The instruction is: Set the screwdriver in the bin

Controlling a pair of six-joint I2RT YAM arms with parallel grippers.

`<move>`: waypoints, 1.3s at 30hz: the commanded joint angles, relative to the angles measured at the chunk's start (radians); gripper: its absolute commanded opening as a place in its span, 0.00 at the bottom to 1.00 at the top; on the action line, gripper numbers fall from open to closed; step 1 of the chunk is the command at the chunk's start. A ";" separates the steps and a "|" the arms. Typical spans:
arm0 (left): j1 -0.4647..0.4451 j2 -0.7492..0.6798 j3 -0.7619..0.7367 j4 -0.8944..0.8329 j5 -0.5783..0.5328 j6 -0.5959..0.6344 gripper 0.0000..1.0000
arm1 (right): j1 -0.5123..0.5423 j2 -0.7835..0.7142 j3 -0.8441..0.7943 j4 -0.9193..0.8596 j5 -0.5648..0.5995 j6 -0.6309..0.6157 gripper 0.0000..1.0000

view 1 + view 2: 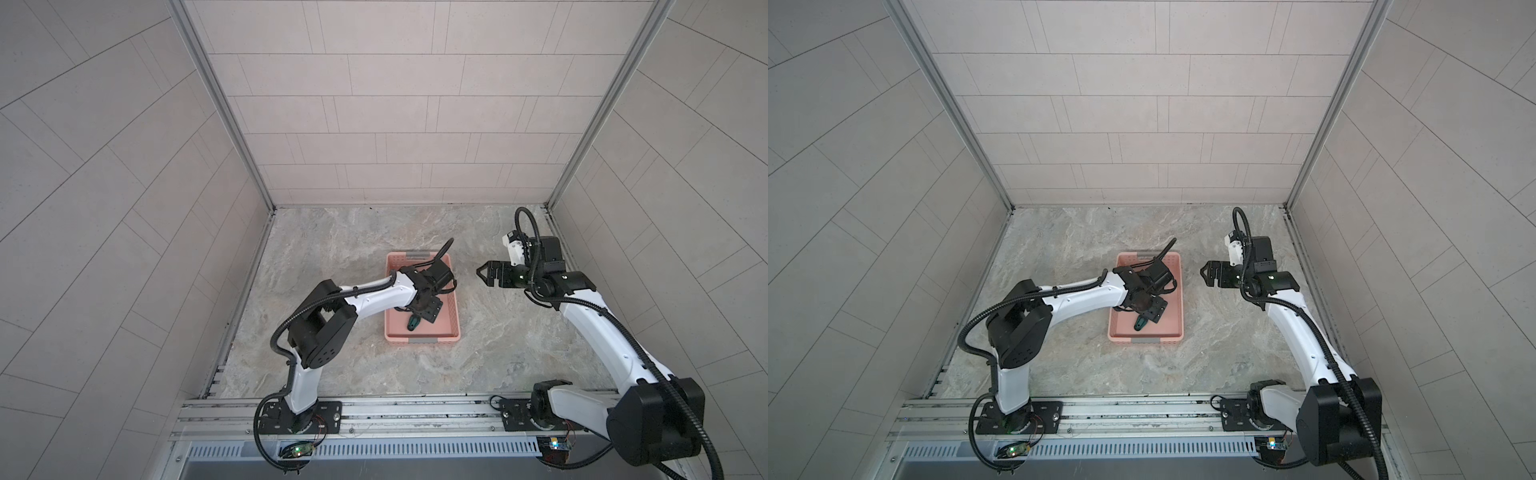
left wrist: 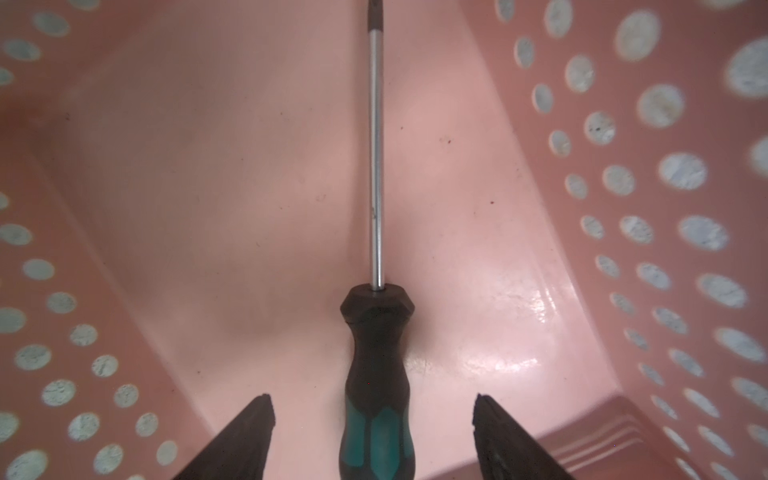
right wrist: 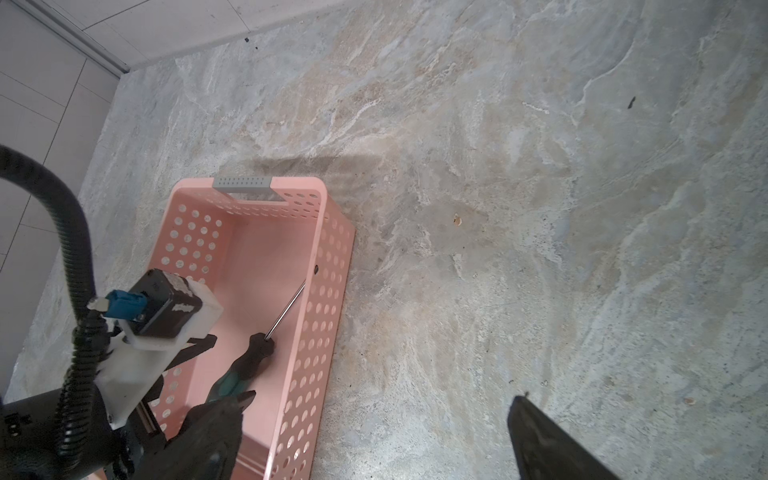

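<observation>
Left wrist view: screwdriver (image 2: 376,374) lies flat on the floor of the bin (image 2: 623,199). Left gripper (image 2: 372,399) jaws stand apart either side of its handle, clear of it; placement judged done. The tip possibly meets a wall. Right gripper (image 3: 384,397) is spread and empty over the table (image 3: 540,208) beside the bin; nothing obstructs withdrawal.

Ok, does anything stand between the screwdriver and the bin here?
Nothing visible does. The screwdriver already lies inside the bin, apparently on its floor, and the left hand is open, straddling the handle without touching it.
</observation>
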 commanded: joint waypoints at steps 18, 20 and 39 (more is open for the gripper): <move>0.509 -0.654 -0.274 0.386 -0.215 0.272 1.00 | -0.005 -0.250 -0.062 0.060 0.347 -0.014 1.00; 0.561 -0.713 -0.416 0.530 -0.260 0.324 1.00 | -0.005 -0.291 -0.096 0.113 0.435 0.012 1.00; 0.733 -0.616 -0.945 1.168 -0.251 0.385 1.00 | -0.015 -0.026 -0.519 0.915 0.694 -0.234 1.00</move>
